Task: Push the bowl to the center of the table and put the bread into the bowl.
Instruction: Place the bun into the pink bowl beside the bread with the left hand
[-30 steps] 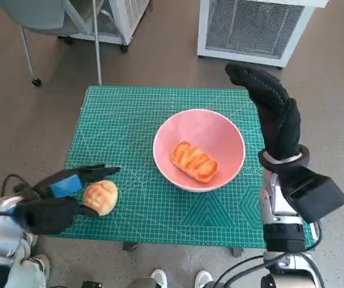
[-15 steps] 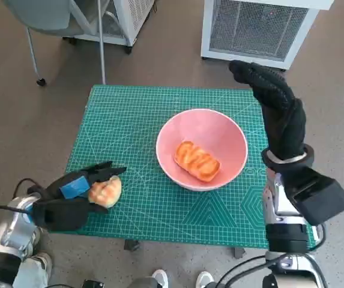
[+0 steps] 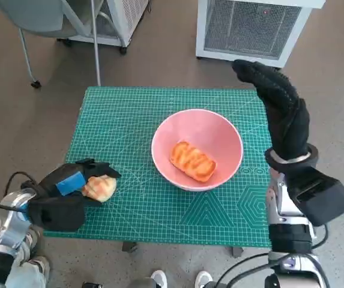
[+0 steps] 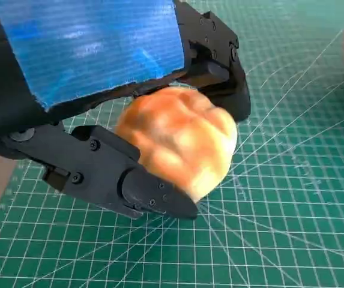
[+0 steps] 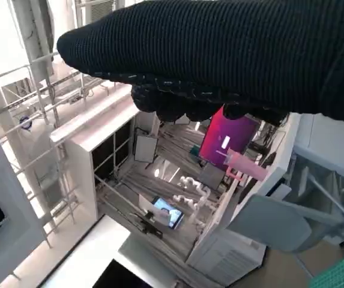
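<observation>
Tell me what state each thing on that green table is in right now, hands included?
Pink bowl: upright, near the mat's middle, holding one bread.
Bread in the bowl: lying on the bowl's bottom.
Round bun: gripped by the left hand.
Left hand: fingers closed around the bun.
Right hand: raised beside the bowl, holding nothing.

Left hand [image 3: 69,195] low at the near left, fingers [image 4: 153,195] closed around a bread roll [image 4: 178,141]. Right hand [image 3: 280,111] raised upright on a vertical forearm, fingers extended, holding nothing.
</observation>
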You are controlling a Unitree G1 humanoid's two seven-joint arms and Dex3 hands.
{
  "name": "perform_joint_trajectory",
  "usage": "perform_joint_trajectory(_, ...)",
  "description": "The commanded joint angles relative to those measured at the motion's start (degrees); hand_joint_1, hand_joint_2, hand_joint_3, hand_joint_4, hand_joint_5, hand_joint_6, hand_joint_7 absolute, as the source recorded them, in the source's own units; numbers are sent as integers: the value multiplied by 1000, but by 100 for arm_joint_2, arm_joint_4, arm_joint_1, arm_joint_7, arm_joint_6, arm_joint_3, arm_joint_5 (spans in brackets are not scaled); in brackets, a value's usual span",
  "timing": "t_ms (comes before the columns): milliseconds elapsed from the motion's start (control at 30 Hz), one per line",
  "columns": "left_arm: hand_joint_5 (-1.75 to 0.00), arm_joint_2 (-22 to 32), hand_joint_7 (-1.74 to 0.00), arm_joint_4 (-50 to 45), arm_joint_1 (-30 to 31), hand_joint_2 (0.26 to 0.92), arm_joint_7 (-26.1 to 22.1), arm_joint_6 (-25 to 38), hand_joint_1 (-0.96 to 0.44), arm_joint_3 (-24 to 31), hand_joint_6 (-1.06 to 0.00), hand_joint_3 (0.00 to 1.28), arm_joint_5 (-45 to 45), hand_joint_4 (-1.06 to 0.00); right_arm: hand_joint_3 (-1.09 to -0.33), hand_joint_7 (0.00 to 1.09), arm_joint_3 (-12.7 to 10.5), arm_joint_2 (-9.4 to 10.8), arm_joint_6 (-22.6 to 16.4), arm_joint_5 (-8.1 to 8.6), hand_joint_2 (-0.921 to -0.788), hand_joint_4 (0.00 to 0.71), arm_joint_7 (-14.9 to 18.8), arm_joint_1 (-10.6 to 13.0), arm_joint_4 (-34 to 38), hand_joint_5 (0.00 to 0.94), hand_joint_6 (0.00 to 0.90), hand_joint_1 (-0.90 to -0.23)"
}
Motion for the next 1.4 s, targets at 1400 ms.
perform_joint_trajectory(1400, -1089, -2677, -1175, -332, -3271, 920, 1434, 127, 0, -748, -647, 40, 463, -729, -860, 639, 6, 10, 109, 113, -921, 259, 95, 75, 49, 2, -1, -684)
